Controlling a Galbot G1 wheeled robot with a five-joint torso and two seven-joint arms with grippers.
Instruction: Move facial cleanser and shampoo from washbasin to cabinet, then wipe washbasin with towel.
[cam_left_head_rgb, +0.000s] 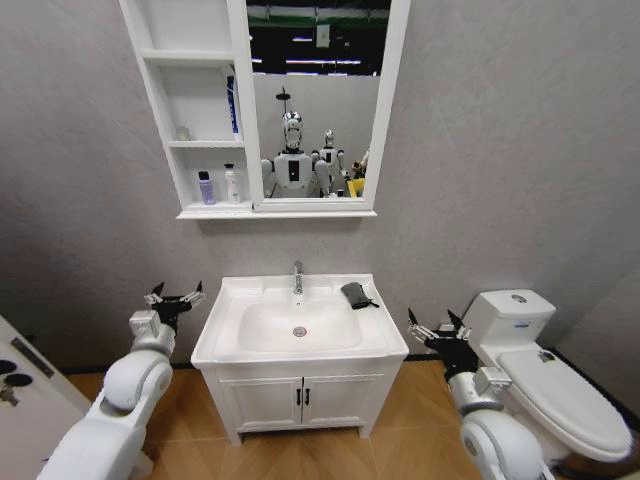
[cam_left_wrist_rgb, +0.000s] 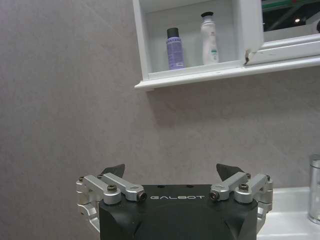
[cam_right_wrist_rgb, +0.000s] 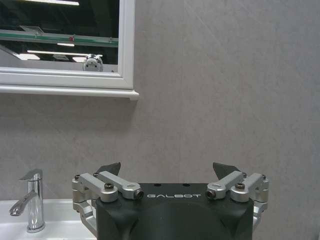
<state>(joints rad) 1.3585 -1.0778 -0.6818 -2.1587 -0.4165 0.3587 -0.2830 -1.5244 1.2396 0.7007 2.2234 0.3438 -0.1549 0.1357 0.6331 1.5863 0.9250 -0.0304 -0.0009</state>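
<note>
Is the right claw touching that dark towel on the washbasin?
Apart. The head view shows the open right claw hanging beside the washbasin, with bare white rim between it and the towel near the tap.

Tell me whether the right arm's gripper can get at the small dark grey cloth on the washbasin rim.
Probably yes: the right gripper hangs open beside the white ceramic washbasin, and nothing stands between it and the dark grey towel.

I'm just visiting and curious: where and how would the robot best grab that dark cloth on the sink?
Probably from above, pinching the raised middle of the bunched towel. It lies low on the washbasin rim's back right corner, nearest the open right pincer.
</note>
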